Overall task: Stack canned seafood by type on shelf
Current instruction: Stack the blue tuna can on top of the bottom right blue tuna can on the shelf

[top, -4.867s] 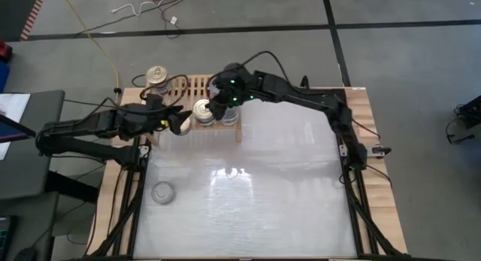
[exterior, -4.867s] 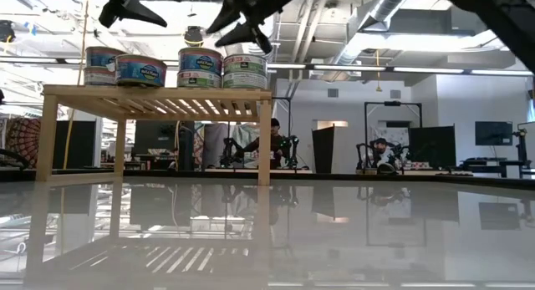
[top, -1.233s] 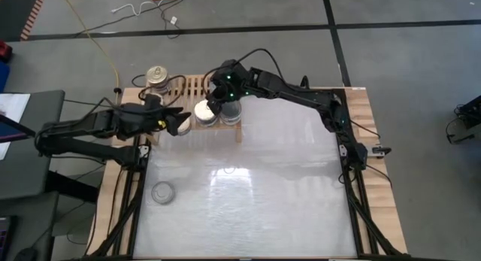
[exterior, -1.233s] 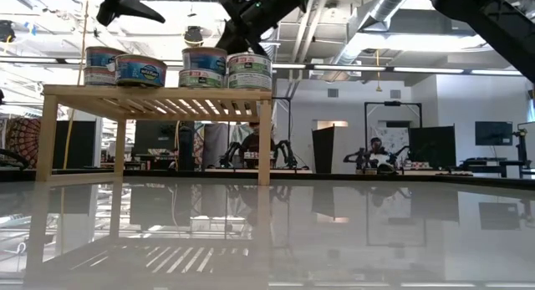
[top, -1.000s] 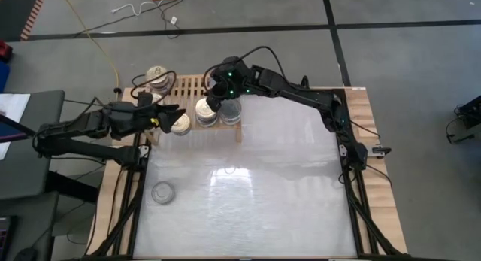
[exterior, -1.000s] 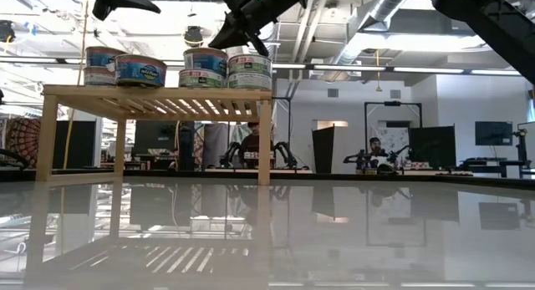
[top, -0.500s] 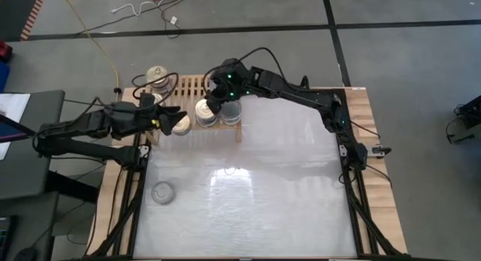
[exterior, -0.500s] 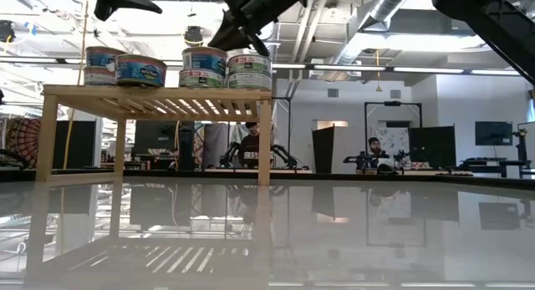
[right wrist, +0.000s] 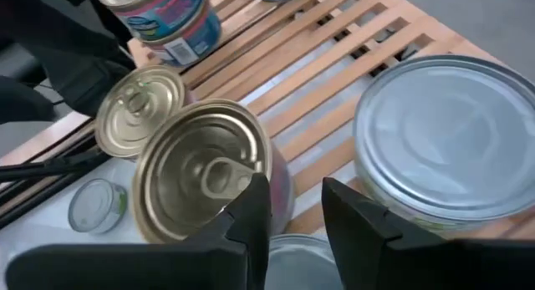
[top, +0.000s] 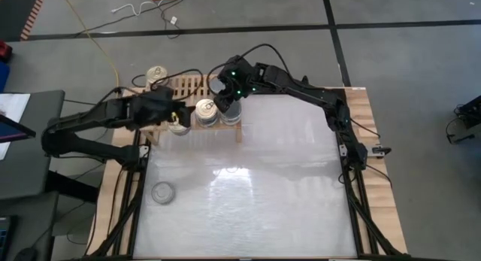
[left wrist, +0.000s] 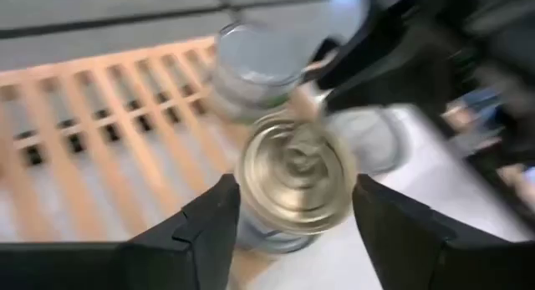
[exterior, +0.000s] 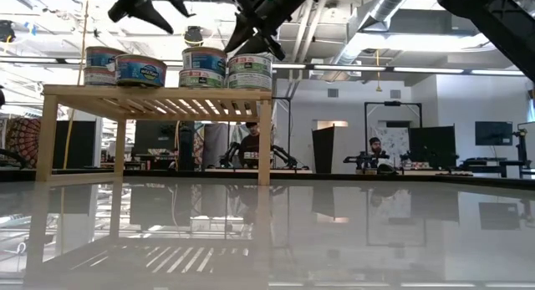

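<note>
My right hand (top: 223, 103) is part open over the silver-topped tin (top: 231, 113) stacked on the light-wood slatted shelf (top: 197, 86); my left hand (top: 174, 115), empty and part open, has moved in over the gold-topped tins (top: 205, 110).

The table (top: 255, 186) has a white shiny top that spreads out below the jaws, and light wood shows along its edges. Black metal legs (top: 357, 201) hold it up. All around it is a grey floor (top: 406, 58) with dark lines (top: 225, 28) on it. Far past the jaws, a yellow cable (top: 94, 43) and a white cable (top: 139, 9) lie on the floor. In the low view, a big room sits behind the table. Two people (exterior: 251, 144) sit at desks far back, well below the jaws. Silver pipes (exterior: 380, 14) run under the ceiling. A dark screen (exterior: 493, 133) hangs on the wall off to one side.
</note>
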Action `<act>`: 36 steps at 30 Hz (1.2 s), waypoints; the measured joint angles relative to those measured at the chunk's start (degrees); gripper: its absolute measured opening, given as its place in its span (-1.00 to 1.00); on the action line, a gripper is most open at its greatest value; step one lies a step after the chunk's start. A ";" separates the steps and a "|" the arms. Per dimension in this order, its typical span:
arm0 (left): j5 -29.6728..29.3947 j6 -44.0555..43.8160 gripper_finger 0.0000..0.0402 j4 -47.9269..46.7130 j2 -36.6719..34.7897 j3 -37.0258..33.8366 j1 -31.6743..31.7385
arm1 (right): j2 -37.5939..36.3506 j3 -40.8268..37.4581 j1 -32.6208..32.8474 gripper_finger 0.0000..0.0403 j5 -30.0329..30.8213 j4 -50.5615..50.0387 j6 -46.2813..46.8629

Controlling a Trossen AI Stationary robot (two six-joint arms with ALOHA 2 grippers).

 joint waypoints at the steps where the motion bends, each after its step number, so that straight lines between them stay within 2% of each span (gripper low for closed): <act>1: 0.04 -0.44 0.05 -2.10 1.32 1.15 0.65 | 0.00 0.00 -0.09 -0.33 0.00 0.03 0.07; 7: 2.40 -1.38 -0.16 -5.15 6.12 3.28 3.13 | 0.00 0.00 -0.01 -0.39 0.02 0.41 0.14; 12: 3.22 -2.39 -0.23 -5.84 7.55 3.28 5.56 | 0.00 0.00 -0.01 -0.39 0.02 0.38 0.16; 20: 4.93 -2.54 -0.25 -6.64 7.65 3.21 10.37 | 0.13 0.00 0.29 -0.39 0.02 1.21 0.16; 23: 7.56 -2.92 -0.25 -6.34 7.65 2.28 11.70 | 0.15 0.00 0.47 -0.39 0.02 1.90 0.16; 36: 10.59 -3.15 -0.25 -4.03 12.00 2.07 11.84 | 0.22 0.00 0.47 -0.39 0.17 0.69 0.30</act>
